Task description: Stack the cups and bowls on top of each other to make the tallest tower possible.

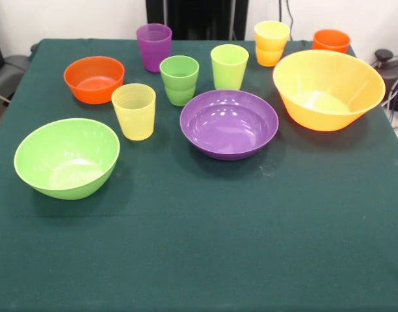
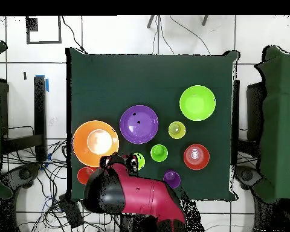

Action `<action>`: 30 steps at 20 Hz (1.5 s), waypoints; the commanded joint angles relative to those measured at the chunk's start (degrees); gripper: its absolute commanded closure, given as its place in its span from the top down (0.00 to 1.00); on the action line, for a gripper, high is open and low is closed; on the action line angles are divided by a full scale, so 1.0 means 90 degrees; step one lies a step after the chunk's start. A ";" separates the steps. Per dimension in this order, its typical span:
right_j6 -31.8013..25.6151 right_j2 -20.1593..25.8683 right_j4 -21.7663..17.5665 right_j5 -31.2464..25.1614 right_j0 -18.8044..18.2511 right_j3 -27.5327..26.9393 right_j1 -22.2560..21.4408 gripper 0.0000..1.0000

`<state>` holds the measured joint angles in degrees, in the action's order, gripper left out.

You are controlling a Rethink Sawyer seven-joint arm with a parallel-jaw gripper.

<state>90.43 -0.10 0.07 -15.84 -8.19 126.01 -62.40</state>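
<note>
A: What sits lowest in the front view?

B: The lime green bowl, lower left of the items, upright on the green tablecloth. Nothing is in it.

A: And above that?

B: The purple bowl at the frame's centre, wide and shallow. Just left of it stands the pale yellow cup, ribbed, apart from both bowls. To the right, near the right edge, is the large yellow-orange bowl, close to the purple one; whether they touch I cannot tell.

A: Further up?

B: The dark green cup and the lime green cup stand side by side above the purple bowl. At the left is the small orange bowl. Higher again, the purple cup, the yellow-orange cup, and at upper right the orange cup, partly behind the big bowl's rim.

A: Any tower?

B: None; every piece stands alone, open side up.

A: Does the overhead view agree?

B: Yes, turned round: lime green bowl at upper right, purple bowl in the centre, yellow-orange bowl at left, orange bowl at right.

A: And the robot?

B: The red and black arm lies at the bottom centre of the overhead view, over the table's lower edge, covering some cups there. I cannot make out its gripper, so I cannot tell how wide it stands.
</note>
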 commanded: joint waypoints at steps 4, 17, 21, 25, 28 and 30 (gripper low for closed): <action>0.0669 0.0610 -0.0473 0.0884 -0.0378 0.0538 0.1159 1.00; 0.0718 0.0654 -0.0849 0.1658 -0.0605 0.0249 0.2047 1.00; 0.0765 0.0680 -0.0902 0.1724 -0.0628 0.0229 0.2104 1.00; 0.0821 0.0670 -0.0940 0.1818 -0.0620 0.0167 0.2235 1.00; 0.0861 0.0641 -0.0957 0.1926 -0.0599 0.0112 0.2390 1.00; 0.0888 0.0643 -0.0954 0.1925 -0.0601 0.0107 0.2431 1.00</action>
<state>90.43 1.10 -5.63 -1.29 -13.55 126.77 -44.68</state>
